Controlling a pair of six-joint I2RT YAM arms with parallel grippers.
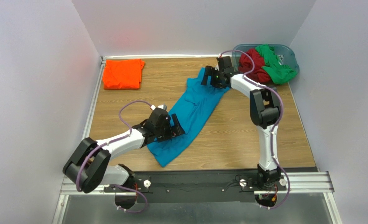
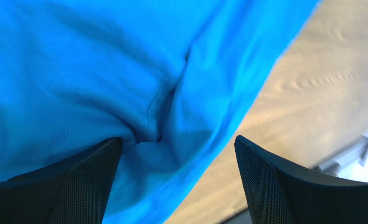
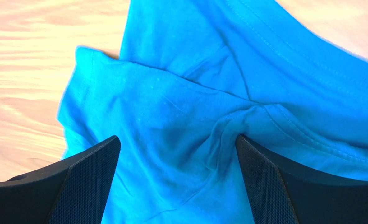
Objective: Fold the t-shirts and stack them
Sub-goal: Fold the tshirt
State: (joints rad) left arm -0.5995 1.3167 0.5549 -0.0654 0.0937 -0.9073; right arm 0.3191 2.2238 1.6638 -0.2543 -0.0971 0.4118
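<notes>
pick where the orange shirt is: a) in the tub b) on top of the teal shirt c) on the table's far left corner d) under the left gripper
C: the orange shirt lies folded by itself on the far left corner of the table.

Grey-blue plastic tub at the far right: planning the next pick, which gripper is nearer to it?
Right. The right gripper is just left of the tub, over the teal-blue cloth t-shirt's far end; the left gripper is over that shirt's near end, much farther off.
</notes>
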